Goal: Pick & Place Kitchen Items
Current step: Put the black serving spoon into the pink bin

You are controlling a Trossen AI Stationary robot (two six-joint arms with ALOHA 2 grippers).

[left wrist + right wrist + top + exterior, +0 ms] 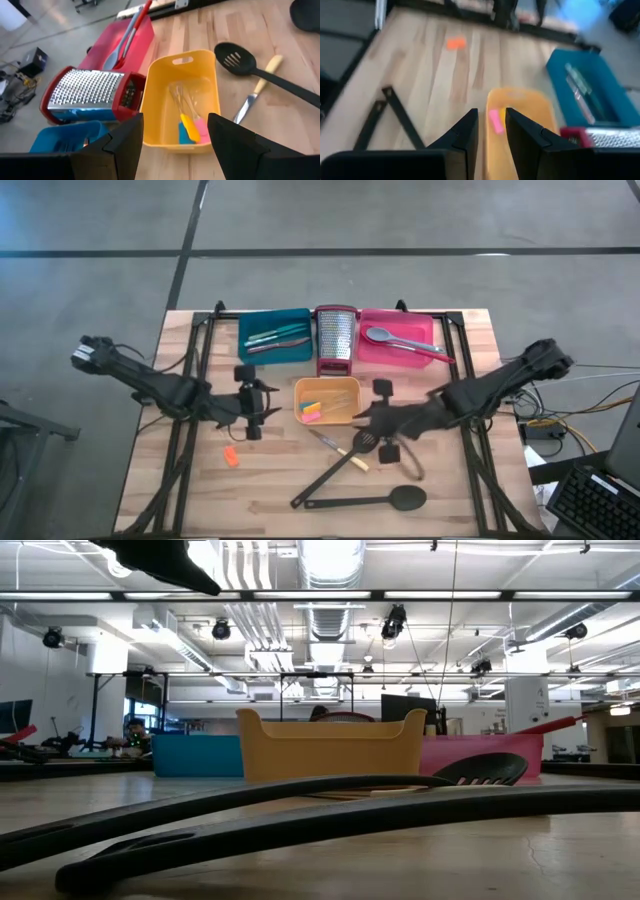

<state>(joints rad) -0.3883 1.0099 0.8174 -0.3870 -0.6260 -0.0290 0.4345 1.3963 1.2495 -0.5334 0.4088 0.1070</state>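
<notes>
My right gripper (pixel 372 423) hangs just beside the orange tray (pixel 343 386) near the table's middle, fingers narrow and empty as far as I can see. I'd lower it squarely over the slotted spatula (pixel 340 469). Left gripper (pixel 252 402) waits wide.

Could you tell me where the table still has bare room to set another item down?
The near left corner of the table is bare, bordered only by the small orange piece. It is crowded near the middle and right, where the black spoon, slotted spatula and right gripper lie beside the orange tray.
</notes>
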